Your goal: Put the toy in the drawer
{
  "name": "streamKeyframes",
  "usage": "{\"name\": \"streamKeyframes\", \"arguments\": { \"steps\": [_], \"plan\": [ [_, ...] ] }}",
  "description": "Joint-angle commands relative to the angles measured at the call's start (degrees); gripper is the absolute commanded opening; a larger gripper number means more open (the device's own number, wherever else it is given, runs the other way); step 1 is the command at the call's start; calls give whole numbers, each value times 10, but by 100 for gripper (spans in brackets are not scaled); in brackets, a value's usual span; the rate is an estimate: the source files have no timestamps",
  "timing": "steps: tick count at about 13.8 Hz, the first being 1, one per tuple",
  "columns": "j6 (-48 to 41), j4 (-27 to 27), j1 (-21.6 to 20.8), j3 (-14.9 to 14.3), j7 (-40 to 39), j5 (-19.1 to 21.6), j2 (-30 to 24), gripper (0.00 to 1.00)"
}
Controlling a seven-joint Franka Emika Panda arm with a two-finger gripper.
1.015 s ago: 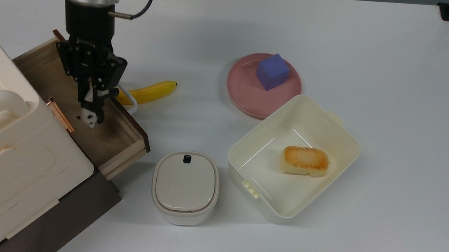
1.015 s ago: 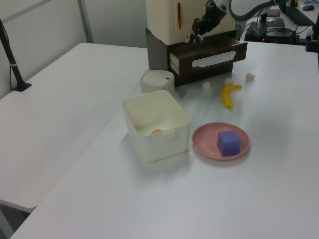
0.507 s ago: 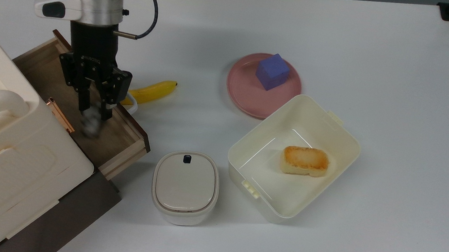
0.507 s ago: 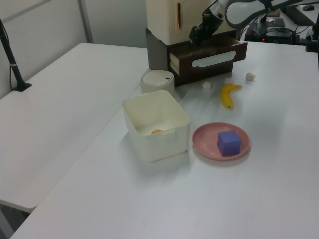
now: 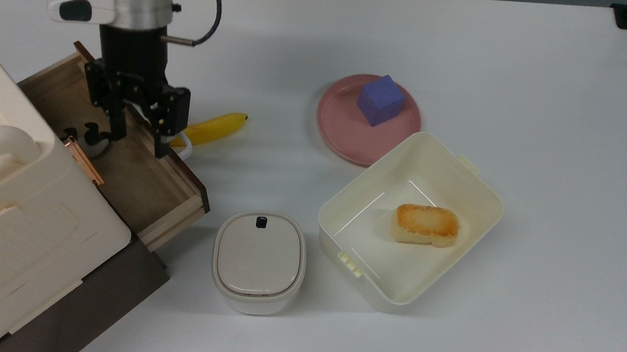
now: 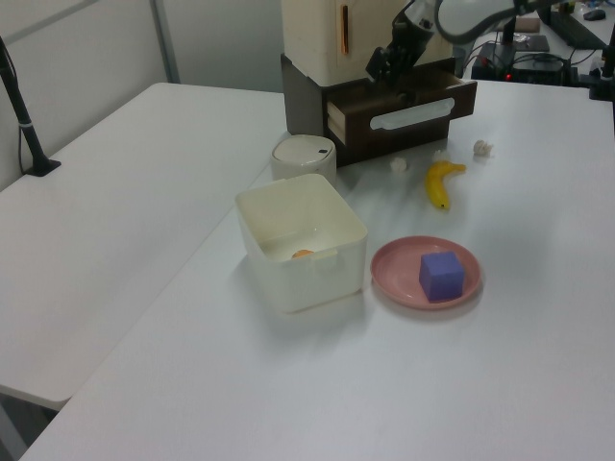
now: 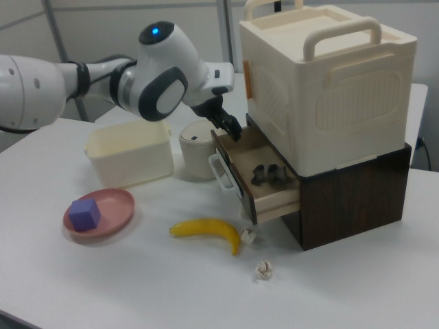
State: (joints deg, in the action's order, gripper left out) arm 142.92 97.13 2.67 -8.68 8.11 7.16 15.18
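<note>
Toy (image 5: pixel 88 135) in drawer (image 5: pixel 148 184), pincer (image 5: pixel 136 138) open (no legible labels)

The toy (image 5: pixel 85 135), a tiny black-and-white figure, lies on the floor of the drawer (image 5: pixel 142 184), close under the cream box stacked above. The drawer is a shallow light-wood box with a dark front and a white loop handle, standing pulled out.

A robotics lab: white worktables (image 6: pixel 144 192), partition panels (image 6: pixel 86 43), cabled electronics (image 6: pixel 514 58) behind.
</note>
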Motion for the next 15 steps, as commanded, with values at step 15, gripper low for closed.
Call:
{"name": "streamKeyframes", "arguments": {
  "steps": [15],
  "plan": [
    [-428,26,12,89,-90,-70,-168,100]
  ]
}}
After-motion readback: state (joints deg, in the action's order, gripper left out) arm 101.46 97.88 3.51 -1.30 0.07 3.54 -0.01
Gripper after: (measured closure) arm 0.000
